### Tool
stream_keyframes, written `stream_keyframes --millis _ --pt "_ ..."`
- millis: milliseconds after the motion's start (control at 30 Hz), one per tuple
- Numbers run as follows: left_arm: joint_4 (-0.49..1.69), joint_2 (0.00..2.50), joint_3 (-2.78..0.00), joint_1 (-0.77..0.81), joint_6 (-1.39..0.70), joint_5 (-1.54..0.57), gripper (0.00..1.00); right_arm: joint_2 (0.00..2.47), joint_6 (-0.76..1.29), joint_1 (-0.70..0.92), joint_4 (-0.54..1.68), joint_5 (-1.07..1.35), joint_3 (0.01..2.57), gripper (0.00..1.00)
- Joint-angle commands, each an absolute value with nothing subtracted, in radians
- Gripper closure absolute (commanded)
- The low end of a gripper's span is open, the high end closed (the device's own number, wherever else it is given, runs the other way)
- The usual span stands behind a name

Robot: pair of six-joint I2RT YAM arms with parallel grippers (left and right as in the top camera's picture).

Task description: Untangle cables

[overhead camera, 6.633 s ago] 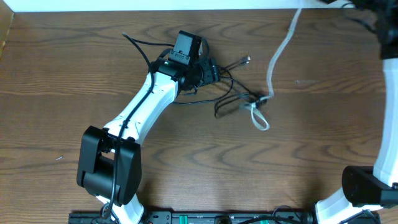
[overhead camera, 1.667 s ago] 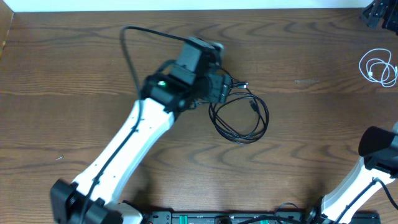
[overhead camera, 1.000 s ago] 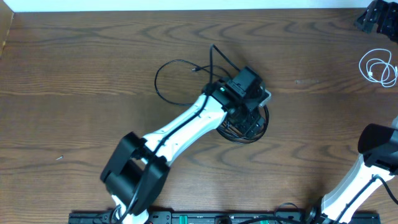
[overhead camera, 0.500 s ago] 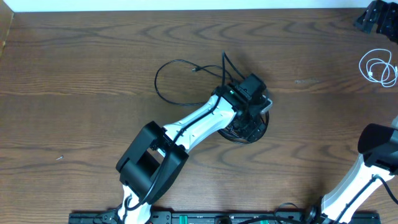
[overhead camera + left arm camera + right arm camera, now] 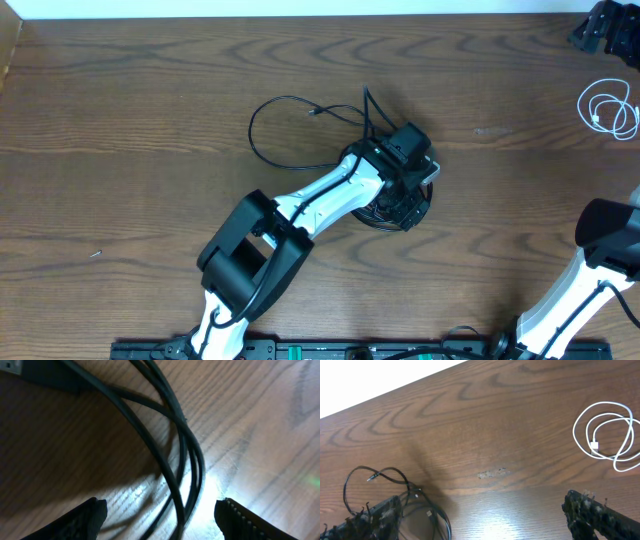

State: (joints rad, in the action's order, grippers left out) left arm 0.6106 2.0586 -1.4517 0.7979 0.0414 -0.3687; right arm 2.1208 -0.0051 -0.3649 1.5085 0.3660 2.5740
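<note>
Overhead view: the left gripper is lowered over the centre of the wooden table, directly above a small coil of the black cable. The rest of this cable forms one open loop to the upper left of the gripper, ending in a small plug. The white cable lies coiled at the right edge of the frame, well apart from the black one. The right gripper sits in the upper right corner, just above the white coil.

Left wrist view: the fingers of the left gripper are spread wide at the lower corners. Several strands of black cable cross on the wood between them. No finger is seen gripping a strand.

Right wrist view: the right gripper is spread wide and holds nothing. The white cable lies at the upper right and the black cable at the lower left.
</note>
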Motion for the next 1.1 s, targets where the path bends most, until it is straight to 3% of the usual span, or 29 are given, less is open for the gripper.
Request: stream_keyframes --millis 0,200,633,767,967,1067 --pt "0.595 2.067 -1.458 0.797 0.040 -0.368 0.25 2.128 -0.017 -0.357 1.514 0.369 2.569 0.01" --pt "0.569 2.093 -1.457 0.798 0.029 -0.355 0.26 2.128 -0.017 -0.357 1.516 0.369 2.569 0.01" --pt "0.565 2.093 -1.457 0.797 0.029 -0.354 0.46 2.128 -0.017 -0.357 1.507 0.369 2.519 0.01" --pt "0.562 2.093 -1.457 0.797 0.029 -0.354 0.59 2.128 -0.017 -0.357 1.497 0.369 2.481 0.01" --pt "0.562 2.075 -1.458 0.777 0.009 -0.354 0.91 2.128 -0.017 -0.357 1.492 0.373 2.441 0.01" --pt "0.563 2.040 -1.460 0.749 -0.031 -0.354 0.92 2.128 -0.017 -0.350 1.491 0.378 2.440 0.01"
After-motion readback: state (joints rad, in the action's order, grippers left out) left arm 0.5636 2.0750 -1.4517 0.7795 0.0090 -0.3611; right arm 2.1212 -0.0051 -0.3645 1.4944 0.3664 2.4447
